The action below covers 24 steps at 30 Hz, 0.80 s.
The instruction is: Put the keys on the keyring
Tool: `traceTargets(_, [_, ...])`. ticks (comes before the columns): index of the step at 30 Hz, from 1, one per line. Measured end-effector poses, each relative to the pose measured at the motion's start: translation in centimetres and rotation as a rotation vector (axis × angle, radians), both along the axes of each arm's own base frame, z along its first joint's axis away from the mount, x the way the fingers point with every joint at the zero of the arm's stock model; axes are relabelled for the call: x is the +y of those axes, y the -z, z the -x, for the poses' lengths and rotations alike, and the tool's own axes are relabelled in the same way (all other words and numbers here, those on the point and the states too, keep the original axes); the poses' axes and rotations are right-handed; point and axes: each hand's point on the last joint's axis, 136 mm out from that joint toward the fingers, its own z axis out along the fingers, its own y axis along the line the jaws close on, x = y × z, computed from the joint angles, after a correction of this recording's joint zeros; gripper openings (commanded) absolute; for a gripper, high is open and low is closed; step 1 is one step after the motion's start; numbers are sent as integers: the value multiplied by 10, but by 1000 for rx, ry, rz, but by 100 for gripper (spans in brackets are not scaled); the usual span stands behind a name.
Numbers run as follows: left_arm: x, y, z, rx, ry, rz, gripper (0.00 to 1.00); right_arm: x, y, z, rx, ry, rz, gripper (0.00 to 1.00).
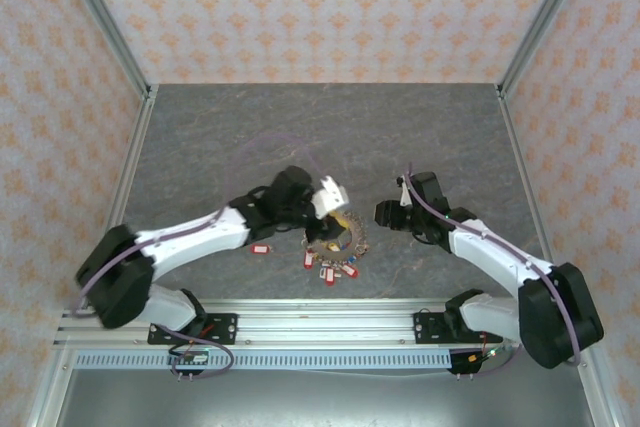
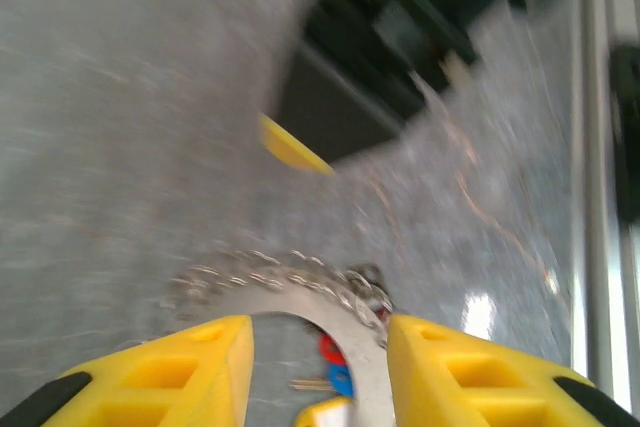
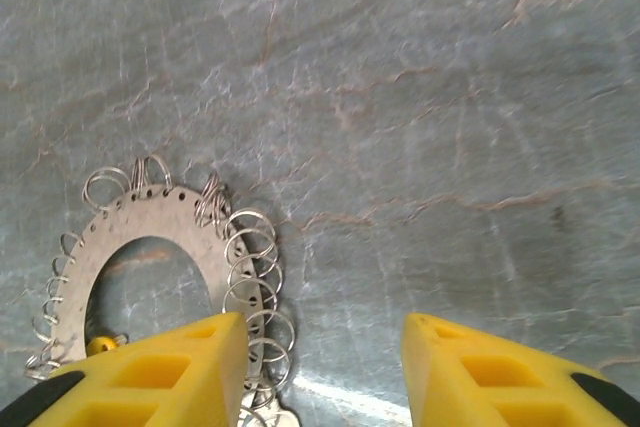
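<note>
Grey table (image 1: pixel 300 127) bears the keyring (image 3: pixel 190 227) lying flat; left gripper (image 2: pixel 318 339) and right gripper (image 3: pixel 322 335) stand parted.

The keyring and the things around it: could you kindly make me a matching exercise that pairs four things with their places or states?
Things:
1 keyring
2 left gripper
3 right gripper
4 red-tagged key

States:
A jaws open over bare table
B lies alone beside the left arm
C flat on the table, edged with wire loops
D jaws open high above the keyring

Pairs: 1-C, 2-D, 3-A, 4-B
</note>
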Motion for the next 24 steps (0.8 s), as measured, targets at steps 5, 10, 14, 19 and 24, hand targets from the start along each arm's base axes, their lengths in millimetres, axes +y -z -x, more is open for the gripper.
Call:
traceTargets(5, [44, -62, -14, -142, -250, 193, 63, 13, 4, 1, 41, -32, -54, 46])
traceTargets(10, [88, -71, -19, -171, -494, 280, 100, 24, 0, 2, 32, -61, -75, 48])
traceTargets(14, [112, -52, -29, -84, -679, 276, 100, 31, 0, 2, 56, -56, -91, 49])
traceTargets(19, [128, -6, -32, 138, -853, 218, 100, 37, 7, -1, 130, -31, -108, 50])
traceTargets(24, [119, 36, -24, 341, -892, 175, 100, 43, 28, 10, 239, -20, -104, 50])
